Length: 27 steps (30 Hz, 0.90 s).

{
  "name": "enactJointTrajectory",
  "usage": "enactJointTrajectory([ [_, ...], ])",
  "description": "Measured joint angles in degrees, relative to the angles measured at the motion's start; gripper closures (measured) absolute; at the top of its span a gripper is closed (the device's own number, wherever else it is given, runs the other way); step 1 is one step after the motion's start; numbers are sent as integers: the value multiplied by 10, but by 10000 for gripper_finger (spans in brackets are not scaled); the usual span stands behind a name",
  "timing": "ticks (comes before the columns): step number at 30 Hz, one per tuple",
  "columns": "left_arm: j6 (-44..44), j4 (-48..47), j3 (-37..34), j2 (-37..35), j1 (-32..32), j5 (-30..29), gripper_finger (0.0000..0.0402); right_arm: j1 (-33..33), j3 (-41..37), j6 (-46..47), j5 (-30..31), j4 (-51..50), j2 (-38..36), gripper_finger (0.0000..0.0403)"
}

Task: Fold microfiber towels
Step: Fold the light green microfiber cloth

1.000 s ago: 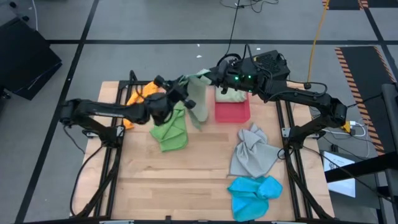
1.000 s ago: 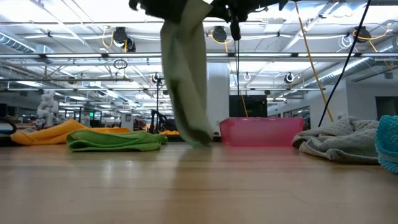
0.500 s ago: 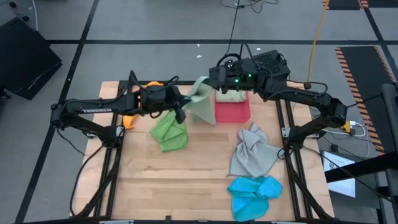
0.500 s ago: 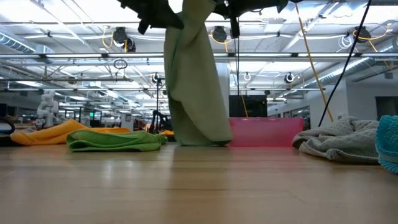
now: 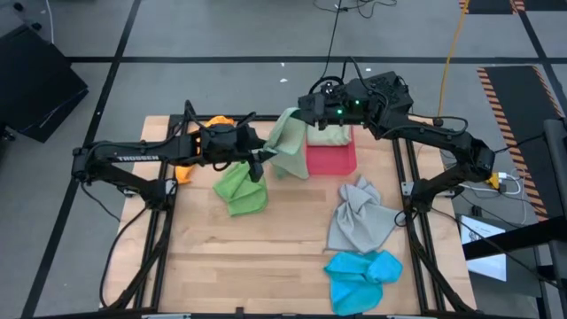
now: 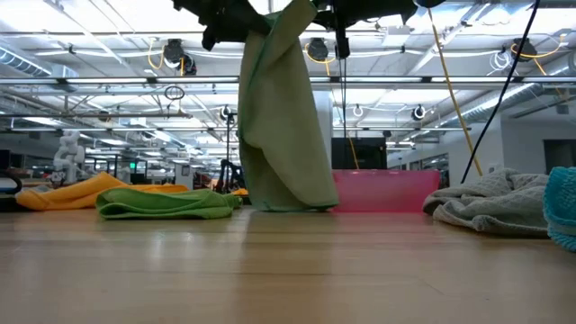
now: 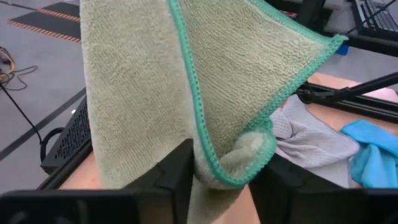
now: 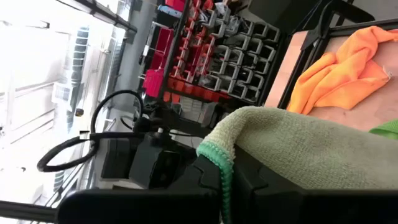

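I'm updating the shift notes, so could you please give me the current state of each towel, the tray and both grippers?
pale sage towel: held up, hanging
bright green towel: crumpled on table
orange towel: crumpled
grey towel: crumpled
blue towel: crumpled
pink tray: holds a cloth
left gripper: closing on sage towel
right gripper: shut on sage towel

In the low view, both grippers are cut off by the top edge, and the left part of the tray is covered by the hanging sage towel. The blue towel is cut off there by the right edge. In the high view, the orange towel is largely covered by the left arm, and the fingertips of the left gripper are too small for their gap to be judged.
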Motion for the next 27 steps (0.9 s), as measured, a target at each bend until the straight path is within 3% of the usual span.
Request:
enactJointTrajectory([
  [7, 1, -2, 0, 0, 2, 28, 388, 0, 0, -25, -36, -12, 0, 401],
  [12, 4, -2, 0, 0, 2, 70, 388, 0, 0, -79, -112, -28, 0, 401],
  [18, -3, -1, 0, -5, 14, 181, 389, 9, 0, -181, -222, -83, 0, 394],
  [22, -17, -8, 0, -5, 15, 195, 387, 31, 0, -261, -213, -141, 0, 359],
  [27, -66, -53, -3, -4, 22, 175, 394, 63, 0, -306, -134, -258, -1, 279],
])
